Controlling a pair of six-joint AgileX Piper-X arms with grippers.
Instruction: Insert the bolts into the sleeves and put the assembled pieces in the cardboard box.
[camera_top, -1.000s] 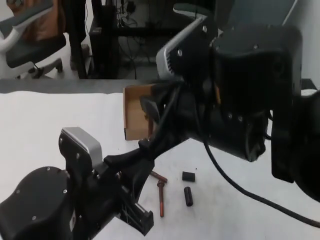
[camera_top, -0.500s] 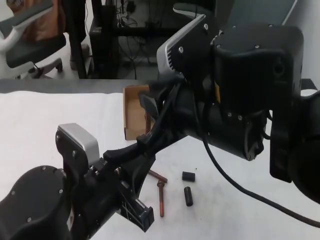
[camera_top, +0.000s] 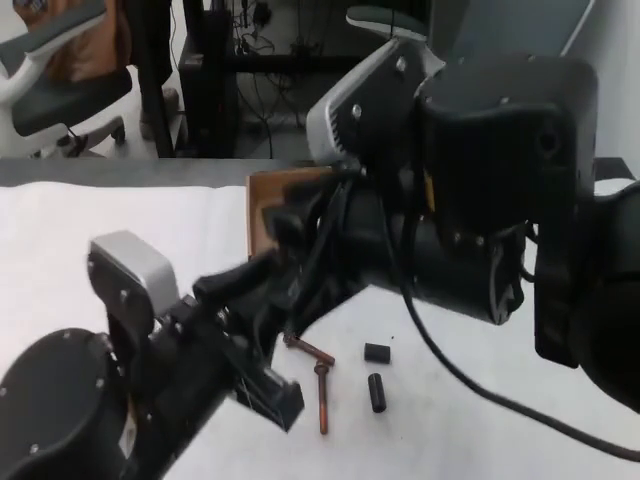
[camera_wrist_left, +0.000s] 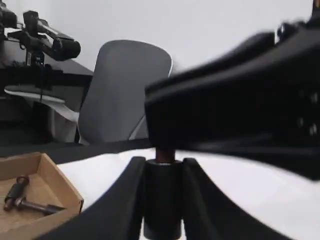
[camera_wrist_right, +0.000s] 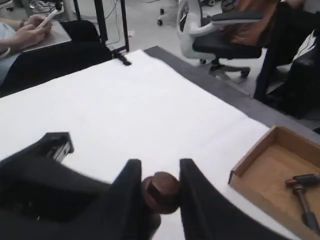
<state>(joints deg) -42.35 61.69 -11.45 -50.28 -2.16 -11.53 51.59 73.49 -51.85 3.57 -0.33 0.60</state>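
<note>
Your left gripper (camera_wrist_left: 163, 167) is clamped on a black sleeve (camera_wrist_left: 162, 200), held upright. Your right gripper (camera_wrist_right: 159, 172) pinches a copper bolt (camera_wrist_right: 160, 190) below its head, the shank meeting the sleeve's top. On the tabletop (camera_top: 100, 220) just beyond lie two loose bolts (camera_top: 322, 398) and two spare sleeves (camera_top: 377, 392). Farther off, the cardboard box (camera_wrist_right: 250, 180) holds assembled pieces (camera_wrist_right: 300, 182).

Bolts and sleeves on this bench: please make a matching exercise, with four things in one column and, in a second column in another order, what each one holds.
Things
1. left end effector
2. right end effector
3. cardboard box
4. white bench

Holds
A. copper bolt
B. assembled pieces
C. loose bolts and loose sleeves
D. black sleeve

Pairs: 1-D, 2-A, 3-B, 4-C
</note>
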